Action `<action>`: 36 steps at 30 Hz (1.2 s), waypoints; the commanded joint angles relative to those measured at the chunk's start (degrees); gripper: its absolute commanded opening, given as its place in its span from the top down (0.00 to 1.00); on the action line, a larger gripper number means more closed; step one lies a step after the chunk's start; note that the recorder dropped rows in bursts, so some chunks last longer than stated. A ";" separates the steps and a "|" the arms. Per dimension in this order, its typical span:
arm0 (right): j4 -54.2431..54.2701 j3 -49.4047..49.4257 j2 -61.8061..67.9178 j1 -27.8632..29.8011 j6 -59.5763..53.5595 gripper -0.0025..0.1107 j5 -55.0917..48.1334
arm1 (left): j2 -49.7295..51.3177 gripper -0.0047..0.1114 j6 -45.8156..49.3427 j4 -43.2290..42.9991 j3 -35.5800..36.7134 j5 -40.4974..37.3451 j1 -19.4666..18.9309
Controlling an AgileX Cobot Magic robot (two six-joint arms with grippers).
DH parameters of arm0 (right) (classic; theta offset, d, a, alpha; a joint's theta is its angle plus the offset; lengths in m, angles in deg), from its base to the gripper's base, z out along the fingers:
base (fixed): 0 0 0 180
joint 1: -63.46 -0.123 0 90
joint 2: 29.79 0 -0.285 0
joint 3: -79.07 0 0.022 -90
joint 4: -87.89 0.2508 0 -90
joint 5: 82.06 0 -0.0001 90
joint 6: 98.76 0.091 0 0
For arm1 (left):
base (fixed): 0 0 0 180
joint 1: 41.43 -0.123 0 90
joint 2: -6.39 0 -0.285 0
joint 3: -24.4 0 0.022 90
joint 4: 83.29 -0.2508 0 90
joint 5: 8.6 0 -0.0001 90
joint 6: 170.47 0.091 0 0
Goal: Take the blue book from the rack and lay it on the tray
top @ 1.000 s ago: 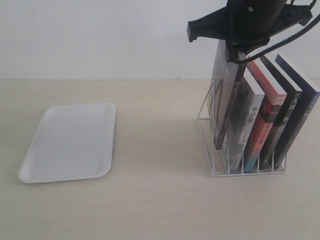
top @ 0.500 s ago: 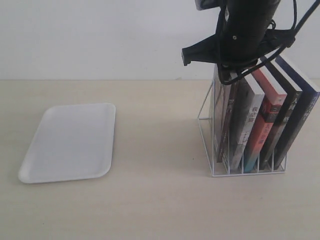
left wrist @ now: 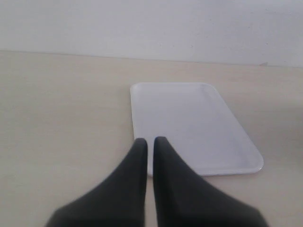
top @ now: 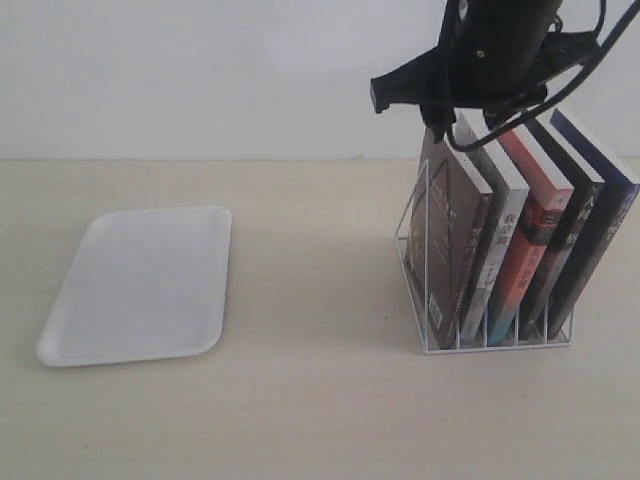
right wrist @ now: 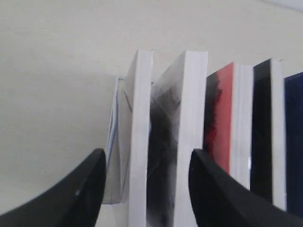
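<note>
My right end effector (right wrist: 147, 182) hung nose-down over the rack (top: 421, 240), fingers spread wide astride the two books (right wrist: 163, 142) at the end nearest the tray (top: 140, 285). The blue book (top: 598, 215) stood leaning in the slot farthest from the tray, untouched. My left end effector (left wrist: 150, 144), fingers all but together, pointed toward the tray above the desk (top: 320, 400).

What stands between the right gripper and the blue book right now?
The right gripper, open, hangs over the brown book and grey book at the left end of the rack. The blue book is in the far-right slot; the red-orange book and black-spined book stand between.
</note>
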 commanded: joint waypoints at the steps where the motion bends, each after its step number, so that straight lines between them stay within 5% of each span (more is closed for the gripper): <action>1: -1.61 -4.65 -4.19 0.04 -1.65 0.52 -2.82 | -0.17 0.92 -0.43 0.01 0.16 0.37 -0.16; 23: -4.90 -9.23 -3.80 2.65 -7.22 0.53 -7.83 | -0.17 0.92 -0.43 0.01 0.16 0.37 -0.16; 36: 0.56 -2.71 -3.44 6.96 -9.80 0.53 -7.83 | -0.17 0.92 -0.43 0.01 0.16 0.37 -0.16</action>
